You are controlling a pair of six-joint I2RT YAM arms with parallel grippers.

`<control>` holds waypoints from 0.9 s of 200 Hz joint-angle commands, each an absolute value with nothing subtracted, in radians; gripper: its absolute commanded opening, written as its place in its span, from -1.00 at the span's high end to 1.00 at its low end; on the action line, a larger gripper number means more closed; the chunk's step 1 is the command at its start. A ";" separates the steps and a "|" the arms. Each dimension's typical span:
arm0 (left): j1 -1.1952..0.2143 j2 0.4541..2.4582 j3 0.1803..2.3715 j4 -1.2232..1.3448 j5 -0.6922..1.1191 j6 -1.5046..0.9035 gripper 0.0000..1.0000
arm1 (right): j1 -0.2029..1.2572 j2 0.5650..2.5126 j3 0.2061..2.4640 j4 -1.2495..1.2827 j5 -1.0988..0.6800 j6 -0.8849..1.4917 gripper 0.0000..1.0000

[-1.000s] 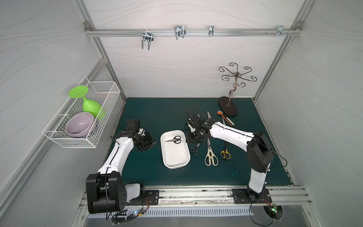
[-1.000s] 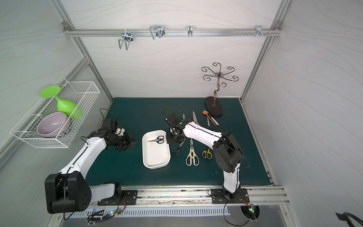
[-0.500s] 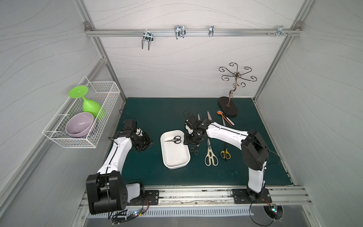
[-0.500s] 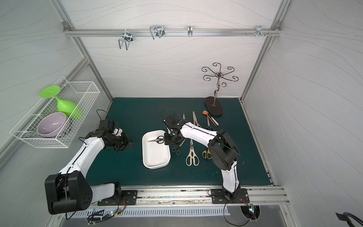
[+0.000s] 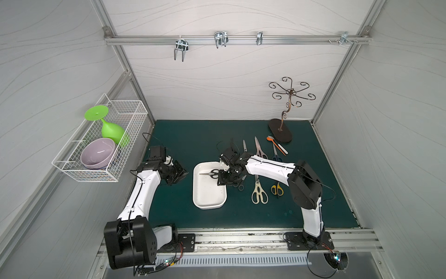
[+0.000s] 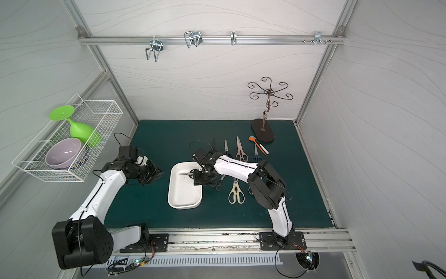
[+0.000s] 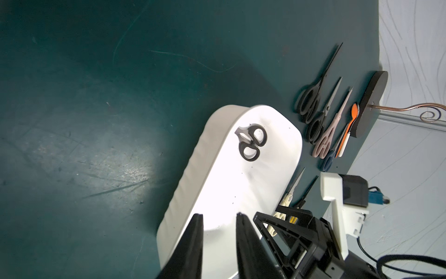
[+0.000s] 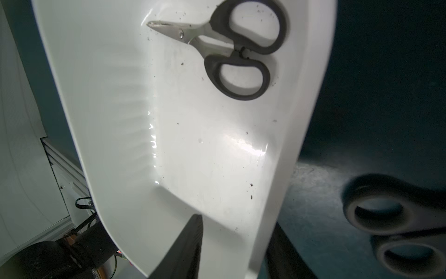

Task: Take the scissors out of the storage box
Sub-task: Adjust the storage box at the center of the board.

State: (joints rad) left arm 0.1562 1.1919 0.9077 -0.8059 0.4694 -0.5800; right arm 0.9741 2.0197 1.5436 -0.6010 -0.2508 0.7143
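The small black-handled scissors (image 8: 231,48) lie flat at the far end of the storage box (image 5: 207,205), loops close against the wall nearer my right arm. My worry is a finger catching that rim and dragging the box (it looks light), or the pads skidding off the flat steel. The right gripper (image 5: 224,178) hangs near the loops, jaws partly apart, straddling the wall. The left gripper (image 7: 218,215) sits beside the box, narrow and empty.
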 commanded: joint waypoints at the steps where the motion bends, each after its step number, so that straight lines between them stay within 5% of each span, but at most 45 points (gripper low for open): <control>1: 0.161 1.160 0.951 -0.841 0.448 -0.567 0.45 | 0.989 2.070 1.607 -0.557 -0.301 0.751 0.11; 113: 0.143 1.120 0.879 -0.826 0.433 -0.586 0.48 | 0.977 2.057 1.795 -0.813 0.004 0.462 0.11; 180: -0.154 1.109 0.956 -0.928 0.186 -0.843 0.47 | 0.919 1.934 1.697 -0.790 0.050 0.441 0.12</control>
